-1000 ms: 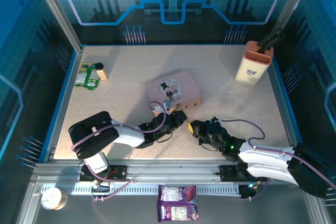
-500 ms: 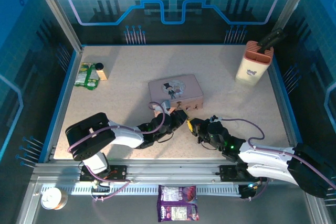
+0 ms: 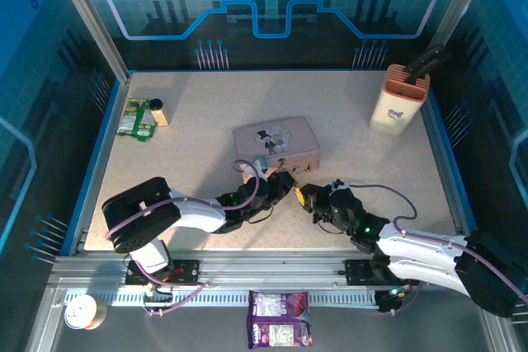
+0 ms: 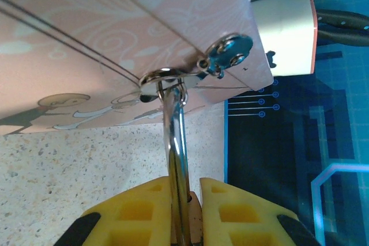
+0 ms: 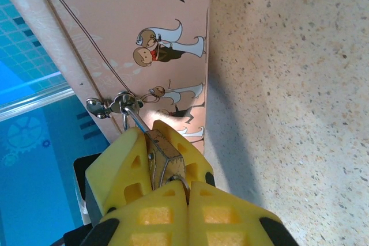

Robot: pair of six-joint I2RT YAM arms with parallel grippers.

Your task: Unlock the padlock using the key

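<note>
The tiny brass padlock (image 5: 164, 162) hangs by its silvery shackle (image 4: 176, 136) from the hasp (image 4: 226, 55) of the pink illustrated tin (image 3: 275, 142). My left gripper (image 4: 193, 187) is shut on the padlock body, and a strip of brass shows between its yellow pads. From the other side my right gripper (image 5: 187, 187) is shut on the key (image 5: 183, 183). Only the key's thin metal loop shows at the padlock's bottom end. In the top view the left gripper (image 3: 283, 185) and right gripper (image 3: 304, 195) meet tip to tip just in front of the tin.
A cream holder (image 3: 398, 98) with dark handles stands at the back right. A green packet (image 3: 136, 119) and a small block (image 3: 157, 110) lie at the back left. A purple packet (image 3: 278, 329) and a cup (image 3: 83, 312) sit off the table's near edge.
The pink tin has turned and shifted a little to the right. Both grippers followed it, staying shut on the padlock and the key.
</note>
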